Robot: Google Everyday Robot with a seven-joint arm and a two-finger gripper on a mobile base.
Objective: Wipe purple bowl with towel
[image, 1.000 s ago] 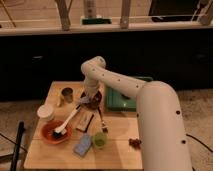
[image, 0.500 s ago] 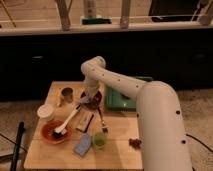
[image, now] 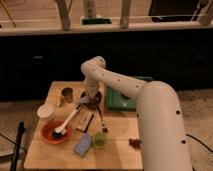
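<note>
**The gripper is holding still at the purple bowl**

Nearer the camera than the gripper sit a green cup [image: 99, 140] and a blue sponge [image: 83, 145], with the orange-red bowl [image: 53, 132] off to its side. The gripper [image: 91, 100] is down at the purple bowl [image: 96, 98], seemingly pressing something pale, probably the towel; its grip I cannot tell. Wiping looks unfinished. Beyond lies a green tray [image: 120, 98].

Purple bowl [image: 96, 99]: small, round, dark maroon-purple, sitting on wooden table [image: 120, 150] just left of green tray [image: 120, 100], partly hidden under gripper [image: 91, 100]. Towel not distinguishable. Gripper hovering directly at bowl, beside tray.
</note>
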